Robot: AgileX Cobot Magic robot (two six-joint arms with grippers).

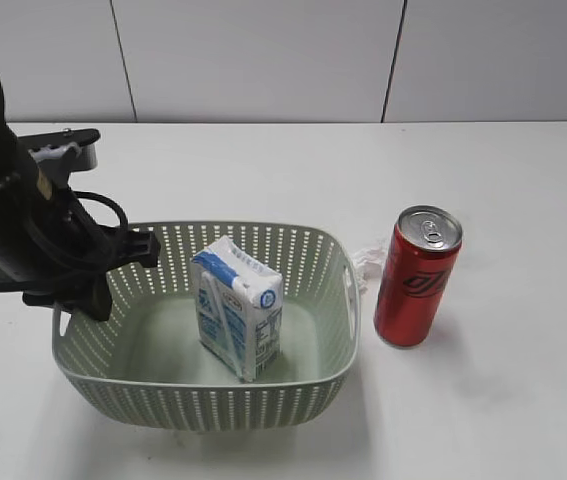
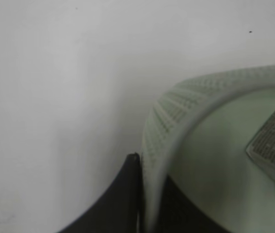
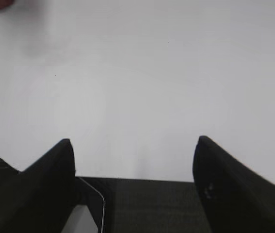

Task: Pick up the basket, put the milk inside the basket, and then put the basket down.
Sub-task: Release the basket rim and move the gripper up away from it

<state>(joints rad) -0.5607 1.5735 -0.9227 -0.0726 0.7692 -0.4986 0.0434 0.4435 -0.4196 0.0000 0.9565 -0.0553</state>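
Exterior view: milk [image 1: 237, 307] is seen upright inside basket [image 1: 203, 395], whose left rim is pinched by left gripper [image 1: 88, 290], right gripper [image 3: 133, 162] is spread empty over bare table [image 1: 523, 200], so set-down is judged current, release next.

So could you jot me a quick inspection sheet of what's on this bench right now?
Surface: white table, a few faint smudges.
Job's things: green basket held just above the table; milk carton standing upright inside it.
Clutter: red soda can upright, to the right of the basket, apart from it; small white scrap between them.
Grippers: left gripper closed on the basket's left rim, one finger on each side of the wall; right gripper open over bare table, holding nothing.
Cables: black cable loop on the left arm.
Surroundings: pale panelled wall behind.
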